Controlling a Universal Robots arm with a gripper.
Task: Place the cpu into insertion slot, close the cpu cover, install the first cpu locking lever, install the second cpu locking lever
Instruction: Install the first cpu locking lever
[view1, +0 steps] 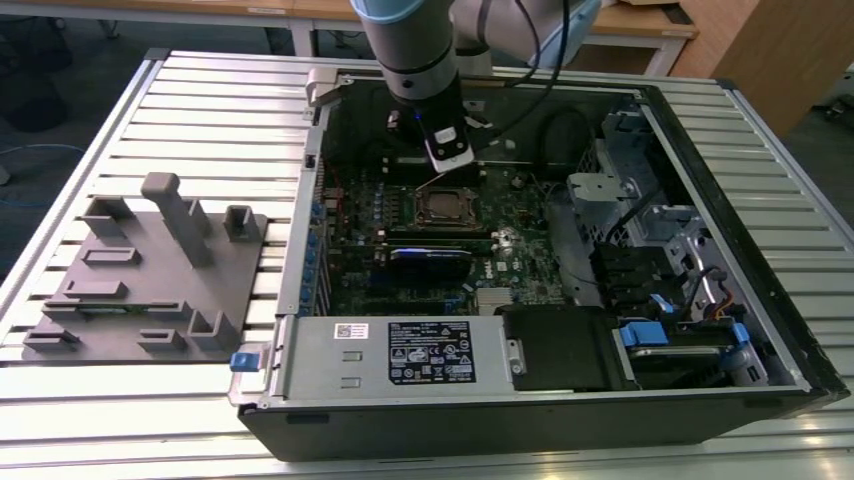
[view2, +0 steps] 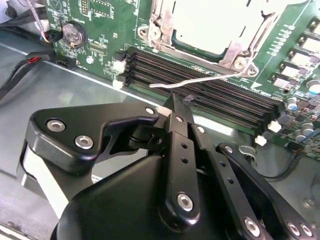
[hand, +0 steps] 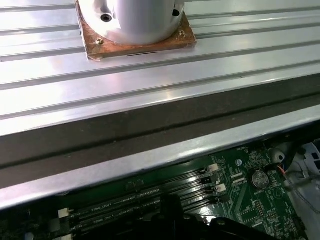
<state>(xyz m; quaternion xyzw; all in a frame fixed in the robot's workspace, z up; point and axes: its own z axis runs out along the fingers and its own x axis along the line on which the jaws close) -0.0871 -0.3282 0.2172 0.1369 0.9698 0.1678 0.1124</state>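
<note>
We see the gripper (view2: 181, 101) with fingers pressed together on nothing, its tip just beside the thin locking lever (view2: 210, 79). Just beyond, the cpu (view2: 205, 25) sits under the cpu cover (view2: 161, 22) in the insertion slot (view1: 445, 207), upper centre of the exterior view.

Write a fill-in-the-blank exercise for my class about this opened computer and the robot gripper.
1. The circuit board around the cpu is ____.
2. The long memory slots by the gripper are ____.
3. The grey fixture lies to the exterior view's ____ of the computer case.
Missing words: green; black; left.
</note>
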